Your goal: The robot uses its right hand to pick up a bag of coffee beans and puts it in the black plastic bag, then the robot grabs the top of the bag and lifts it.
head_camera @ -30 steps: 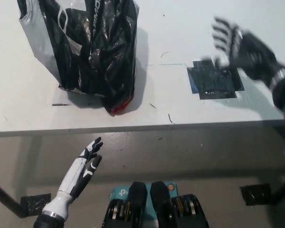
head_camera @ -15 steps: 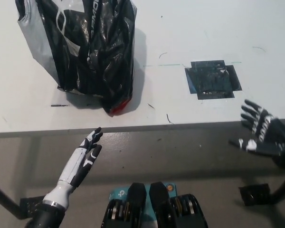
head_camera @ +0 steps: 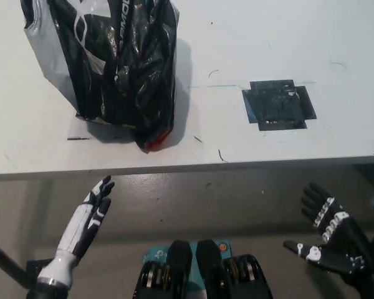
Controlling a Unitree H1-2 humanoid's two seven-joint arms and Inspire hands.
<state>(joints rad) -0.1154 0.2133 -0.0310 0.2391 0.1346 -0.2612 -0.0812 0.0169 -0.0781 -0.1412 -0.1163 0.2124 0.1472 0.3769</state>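
Black plastic bag (head_camera: 115,65) standing upright at the far left of the white desk (head_camera: 287,37), bulging, with a red corner (head_camera: 154,144) poking out at its base near the front edge. No loose bag of coffee beans anywhere on the desk; probably already inside, though impossible to confirm from here. Top of the bag cut off by the frame, ungrasped; grabbing and lifting apparently still to do. Black right robot hand (head_camera: 327,240) low at the lower right, below the desk edge, open with fingers spread, holding nothing, well apart from the bag. White left robot hand (head_camera: 87,218) moving at lower left, open too, beneath the bag's side of the desk. Dark taped patch (head_camera: 278,103) at the desk's middle right.
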